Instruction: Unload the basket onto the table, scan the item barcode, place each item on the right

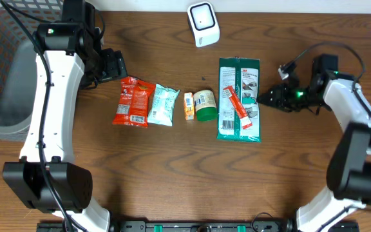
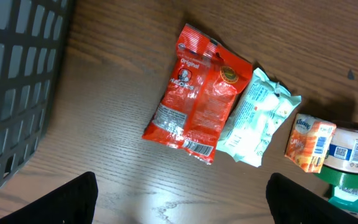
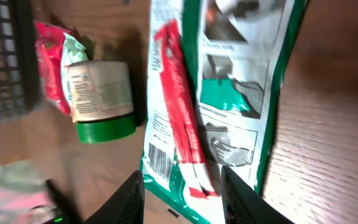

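A row of items lies mid-table: a red snack bag, a pale green tissue pack, a small orange pack, a green-lidded jar and a green flat package. A red stick pack lies across the package. The white scanner stands at the back. My right gripper is partly open at the package's right edge, to the right of the stick pack. My left gripper stands wide open above bare wood, short of the snack bag.
A dark mesh basket fills the far left corner, and its wall shows beside the left gripper. The package's barcode faces up.
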You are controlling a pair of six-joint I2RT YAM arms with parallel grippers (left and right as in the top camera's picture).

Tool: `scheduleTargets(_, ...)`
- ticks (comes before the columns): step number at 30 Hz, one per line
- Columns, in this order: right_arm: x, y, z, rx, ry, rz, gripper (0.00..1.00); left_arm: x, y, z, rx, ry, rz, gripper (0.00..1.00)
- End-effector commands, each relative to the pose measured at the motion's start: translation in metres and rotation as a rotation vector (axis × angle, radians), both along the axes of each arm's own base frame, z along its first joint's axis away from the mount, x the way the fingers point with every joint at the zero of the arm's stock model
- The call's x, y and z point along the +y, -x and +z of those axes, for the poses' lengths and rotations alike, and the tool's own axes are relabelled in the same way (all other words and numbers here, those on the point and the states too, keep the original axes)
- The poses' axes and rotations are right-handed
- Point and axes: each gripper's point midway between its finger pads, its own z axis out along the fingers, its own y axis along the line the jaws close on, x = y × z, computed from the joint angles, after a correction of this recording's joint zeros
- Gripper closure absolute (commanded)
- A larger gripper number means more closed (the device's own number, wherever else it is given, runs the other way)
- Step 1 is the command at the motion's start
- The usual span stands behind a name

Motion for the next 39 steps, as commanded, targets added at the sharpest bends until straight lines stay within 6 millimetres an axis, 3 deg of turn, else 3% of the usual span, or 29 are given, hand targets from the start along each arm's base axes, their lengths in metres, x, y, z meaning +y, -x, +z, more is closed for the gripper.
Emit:
scheduleTargets(1, -0.003, -0.003, 0.016, -0.066, 0.184, 0.015, 0.64, 0.004, 0.000, -0.001, 0.005, -0.018, 0.009, 0.13)
scheduleTargets(11, 0.020, 0.006, -0.007, -0.110, 0.601, 0.158, 0.50, 0.004, 0.001, -0.001, 0.006, -0.018, 0.009, 0.13)
scheduleTargets(13, 0.029, 0.005, -0.009, -0.139, 0.644, 0.182, 0.42, 0.004, 0.001, -0.001, 0.006, -0.018, 0.009, 0.13)
scheduleTargets(18, 0.046, 0.006, -0.015, -0.168, 0.648, 0.221, 0.40, 0.004, 0.000, -0.001, 0.006, -0.018, 0.009, 0.12)
scheduleTargets(26, 0.049, 0.005, -0.018, -0.179, 0.647, 0.226, 0.36, 0.004, 0.000, -0.001, 0.006, -0.019, 0.009, 0.12)
scheduleTargets(28, 0.050, 0.004, -0.018, -0.183, 0.646, 0.225, 0.13, 0.004, 0.000, -0.001, 0.006, -0.019, 0.009, 0.12)
scheduleTargets(30, 0.050, 0.004, -0.018, -0.183, 0.646, 0.225, 0.01, 0.004, 0.001, -0.001, 0.006, -0.019, 0.009, 0.12)
scheduleTargets(35, 0.050, 0.004, -0.018, -0.180, 0.644, 0.220, 0.01, 0.004, 0.001, -0.001, 0.006, -0.019, 0.009, 0.12)
scheduleTargets(39, 0.052, -0.001, -0.016, -0.152, 0.613, 0.118, 0.01, 0.004, 0.000, -0.001, 0.006, -0.018, 0.009, 0.12)
